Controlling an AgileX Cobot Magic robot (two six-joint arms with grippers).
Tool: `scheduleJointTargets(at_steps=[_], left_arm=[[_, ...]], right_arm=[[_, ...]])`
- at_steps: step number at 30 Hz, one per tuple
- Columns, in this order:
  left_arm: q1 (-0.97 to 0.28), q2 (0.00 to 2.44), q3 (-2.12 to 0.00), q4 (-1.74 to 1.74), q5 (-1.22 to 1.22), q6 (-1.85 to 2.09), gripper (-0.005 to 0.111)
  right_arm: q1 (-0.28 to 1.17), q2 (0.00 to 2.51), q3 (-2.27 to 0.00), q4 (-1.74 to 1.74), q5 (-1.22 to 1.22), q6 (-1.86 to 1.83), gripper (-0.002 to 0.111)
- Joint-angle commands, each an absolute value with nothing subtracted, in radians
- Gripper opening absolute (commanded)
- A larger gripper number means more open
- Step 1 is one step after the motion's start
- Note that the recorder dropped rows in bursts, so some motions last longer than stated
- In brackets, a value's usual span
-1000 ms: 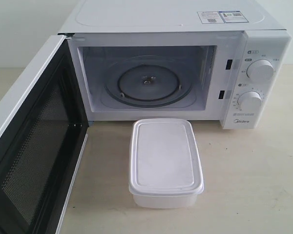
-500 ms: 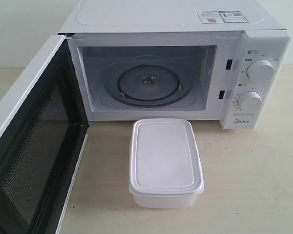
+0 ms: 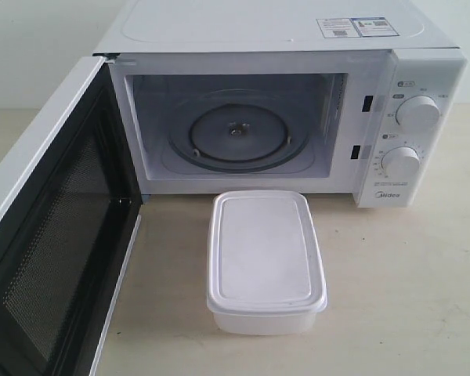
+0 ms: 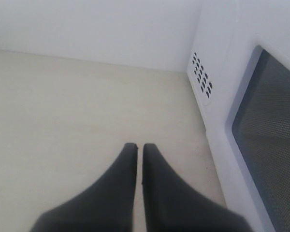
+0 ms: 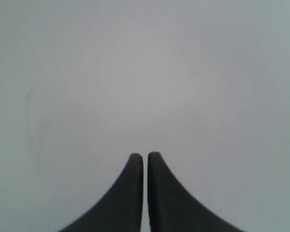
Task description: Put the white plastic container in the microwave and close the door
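Both arms' jaws nearly shut and empty, the white plastic container [image 3: 265, 258] sits on the desk [image 3: 399, 298] just before the open microwave [image 3: 258, 31], its smooth, wide body liable to slip a narrow pinch.

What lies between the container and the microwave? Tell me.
Nothing, per the exterior view: the white plastic container sits on the table right before the open microwave; whether they touch is unclear.
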State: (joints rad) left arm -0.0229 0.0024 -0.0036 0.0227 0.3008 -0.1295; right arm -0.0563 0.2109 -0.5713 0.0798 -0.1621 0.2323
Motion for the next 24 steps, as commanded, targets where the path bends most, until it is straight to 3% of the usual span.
scheduleJointTargets(at_steps=[1,7,14,24], left_arm=[[-0.021,0.000,0.000,0.018,0.295,-0.125,0.004],[-0.021,0.000,0.000,0.018,0.295,-0.125,0.004],[-0.021,0.000,0.000,0.018,0.295,-0.125,0.004],[-0.021,0.000,0.000,0.018,0.295,-0.125,0.004]], right_arm=[[0.047,0.449,-0.745,-0.050,-0.148,0.185,0.000],[0.139,0.718,-0.829,-0.050,-0.142,0.239,0.000],[0.139,0.961,-0.709,-0.085,-0.034,0.535,0.000],[0.139,1.148,-0.441,-0.338,-0.399,0.856,0.000]])
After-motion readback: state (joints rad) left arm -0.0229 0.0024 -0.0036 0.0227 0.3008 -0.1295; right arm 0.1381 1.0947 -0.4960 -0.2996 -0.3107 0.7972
